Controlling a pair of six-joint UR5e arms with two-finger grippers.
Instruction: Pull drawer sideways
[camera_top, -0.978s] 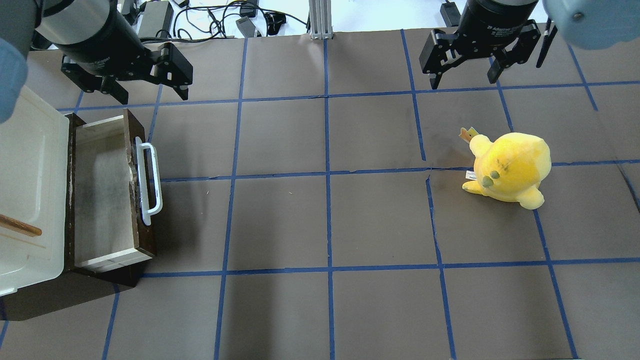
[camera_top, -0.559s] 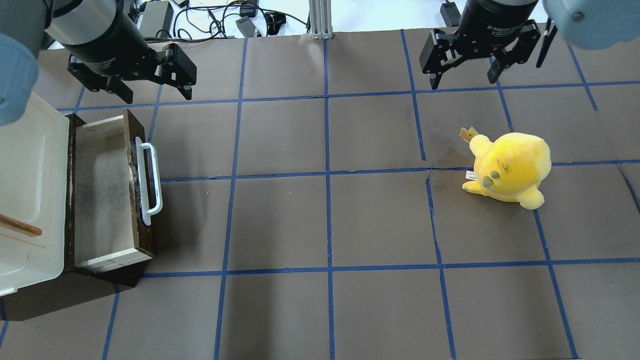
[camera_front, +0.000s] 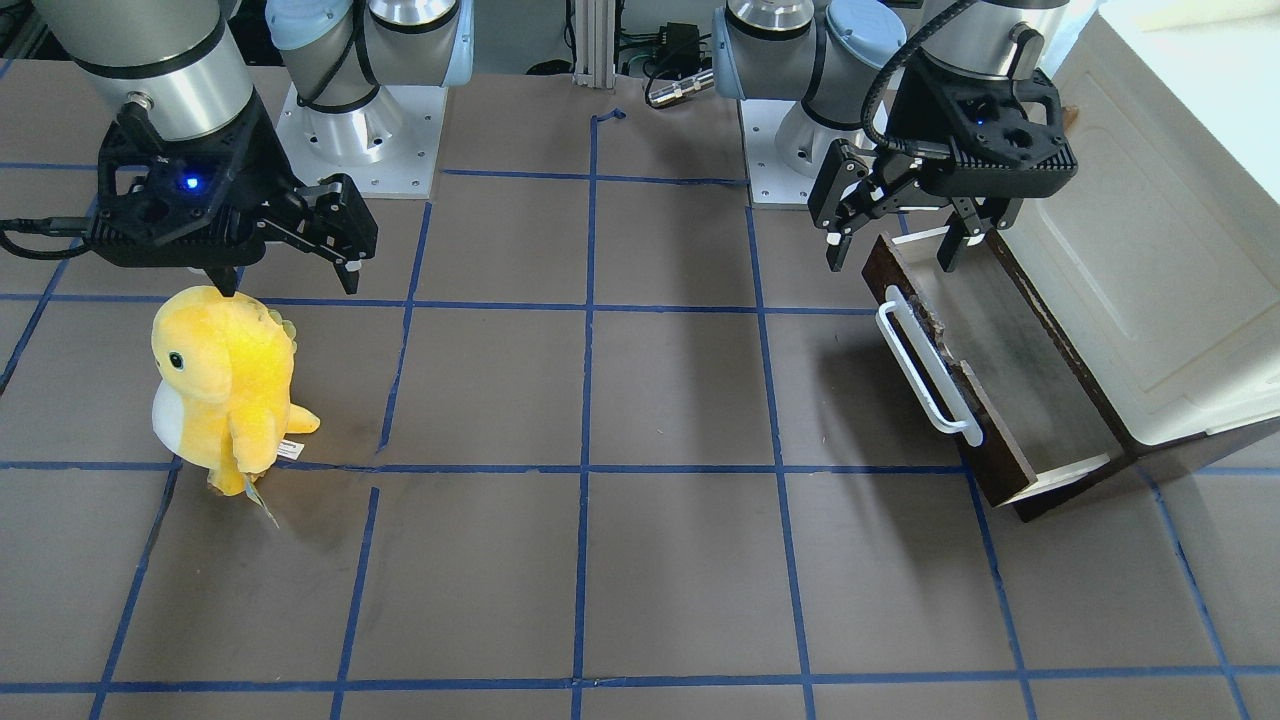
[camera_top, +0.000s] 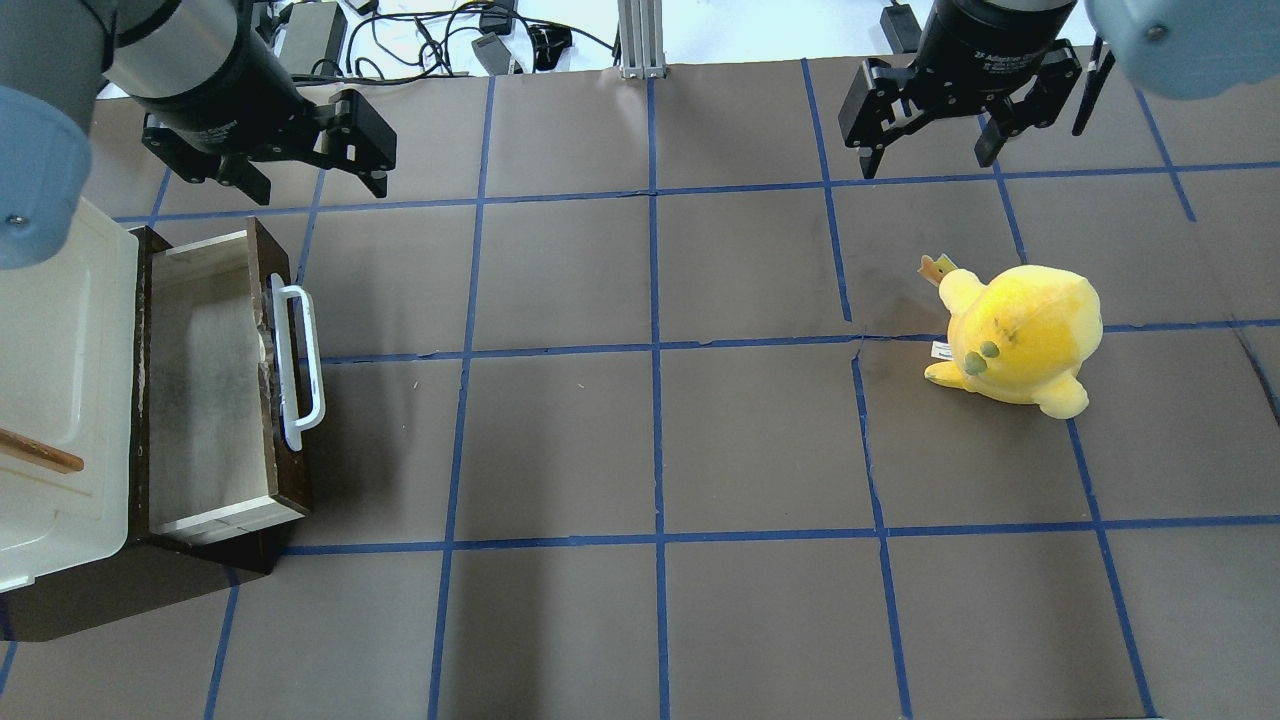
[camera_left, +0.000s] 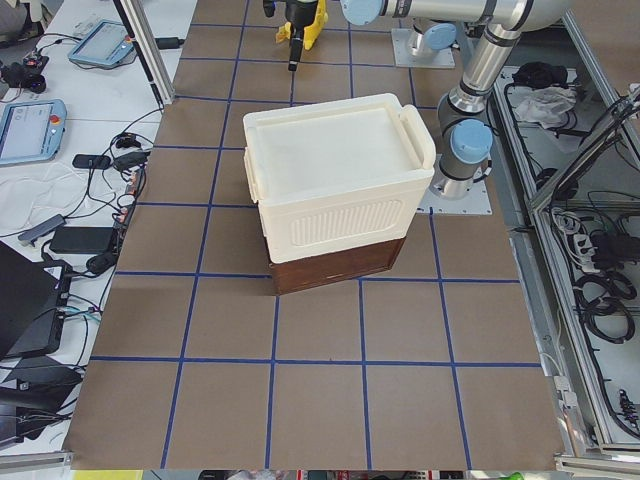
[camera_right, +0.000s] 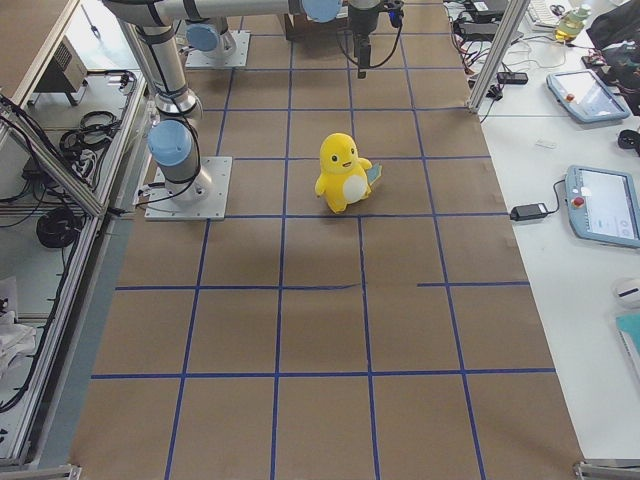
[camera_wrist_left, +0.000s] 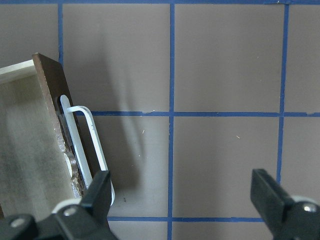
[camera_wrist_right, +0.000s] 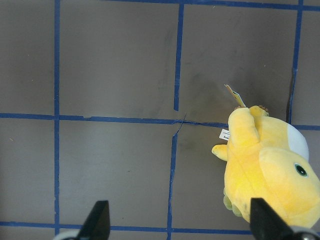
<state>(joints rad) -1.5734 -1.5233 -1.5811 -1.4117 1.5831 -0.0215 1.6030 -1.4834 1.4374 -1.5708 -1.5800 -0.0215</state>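
Exterior front-facing: the drawer stands pulled well out of the dark base under the cream-white cabinet, at the end of the table on the robot's left; the left fingers hang spread wide and empty over its end nearest the robot's base, clear of the white bar handle; the right fingers, also wide and empty, hover behind a yellow plush toy.

Overhead exterior: the drawer's pale inner walls and worn floor lie exposed, its dark front turned toward the table's middle; the left fingers sit over bare table, off the drawer's end and apart from it.

Exterior left: only the cabinet's back shows; the drawer is hidden.

Exterior right: the toy stands upright, well apart from everything else.

Left wrist-mounted: the handle's end lies under one wide-set finger, the front's inner edge chipped and ragged.

Right wrist-mounted: the toy sits beside one open finger, untouched.

The pull looks largely done; the risk from here is a finger dropping onto the handle's end or the drawer's corner, snagging it and dragging the cabinet askew, or hauling the drawer right out of its base.
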